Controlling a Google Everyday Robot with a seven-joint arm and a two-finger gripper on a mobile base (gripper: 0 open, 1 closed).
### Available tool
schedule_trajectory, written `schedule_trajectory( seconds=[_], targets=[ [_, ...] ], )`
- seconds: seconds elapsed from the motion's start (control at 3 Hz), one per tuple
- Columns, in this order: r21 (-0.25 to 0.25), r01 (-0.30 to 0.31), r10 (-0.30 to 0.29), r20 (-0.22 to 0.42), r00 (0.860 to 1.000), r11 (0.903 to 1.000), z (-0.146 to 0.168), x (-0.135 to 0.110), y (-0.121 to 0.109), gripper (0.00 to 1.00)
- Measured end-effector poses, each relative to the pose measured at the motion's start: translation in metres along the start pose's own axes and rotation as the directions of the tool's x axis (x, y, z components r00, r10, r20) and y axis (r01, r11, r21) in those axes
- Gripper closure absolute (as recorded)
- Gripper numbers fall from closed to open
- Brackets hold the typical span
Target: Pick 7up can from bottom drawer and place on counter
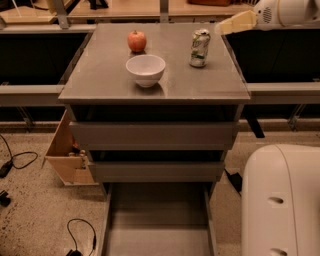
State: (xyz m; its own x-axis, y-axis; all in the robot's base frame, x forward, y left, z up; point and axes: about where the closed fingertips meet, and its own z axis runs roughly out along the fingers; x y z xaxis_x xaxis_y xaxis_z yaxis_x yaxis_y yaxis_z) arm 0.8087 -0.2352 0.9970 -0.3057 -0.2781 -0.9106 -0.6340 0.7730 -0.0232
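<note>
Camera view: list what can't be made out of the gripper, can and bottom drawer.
Gripper, upper right, clear of the 7up can: arm cut by the frame's top edge.
Bottom drawer: front end cut by the lower edge.
Can's lettering: too small to read.

One camera, seemingly head-high, looks down onto counter (190,84); pincer (223,27) upper right.

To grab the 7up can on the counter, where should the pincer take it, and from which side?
Probably mid-body of the 7up can, from its right: it stands upright on the counter, the bowl sits to its left, and the pincer hovers up-right of it.
</note>
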Motion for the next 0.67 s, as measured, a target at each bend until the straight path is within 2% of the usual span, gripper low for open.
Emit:
schedule_trajectory(
  seconds=[0.33,0.67],
  targets=[
    [0.068,0.024,-0.017,-0.098,0.995,0.9974,-0.067,-0.009,0.002,0.00],
    [0.132,0.032,-0.011,-0.161,0.987,0.9908,-0.124,-0.021,0.013,0.00]
  ],
)
